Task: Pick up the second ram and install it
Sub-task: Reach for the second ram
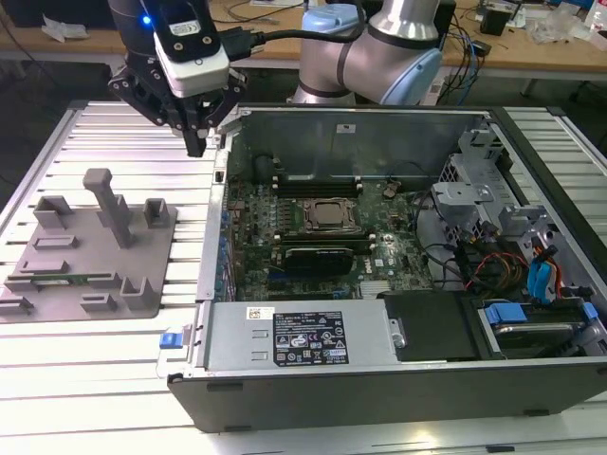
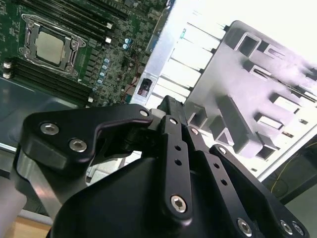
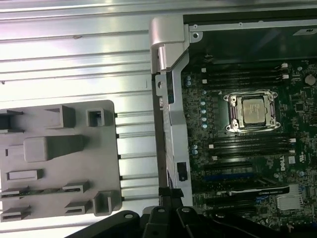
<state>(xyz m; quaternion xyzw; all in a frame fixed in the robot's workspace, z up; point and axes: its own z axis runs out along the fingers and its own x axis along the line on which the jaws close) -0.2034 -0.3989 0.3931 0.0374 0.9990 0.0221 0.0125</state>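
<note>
The second ram (image 1: 66, 279) is a thin green stick lying in a slot near the front of a grey holder plate (image 1: 100, 251), on the exterior view's left. In the first wrist view the ram (image 3: 44, 191) shows as a dark green strip between small grey clips. My gripper (image 1: 197, 142) hangs above the slatted table beside the back left corner of the open computer case (image 1: 216, 237), well apart from the ram. Its fingers (image 2: 171, 124) are shut together with nothing seen between them.
Inside the case the motherboard carries a silver processor (image 1: 330, 215), black memory slots (image 1: 313, 188) behind it and a black expansion card (image 1: 327, 256) in front. A tall grey post (image 1: 109, 204) stands on the holder plate. Drive bays and cables (image 1: 512, 256) fill the case's right side.
</note>
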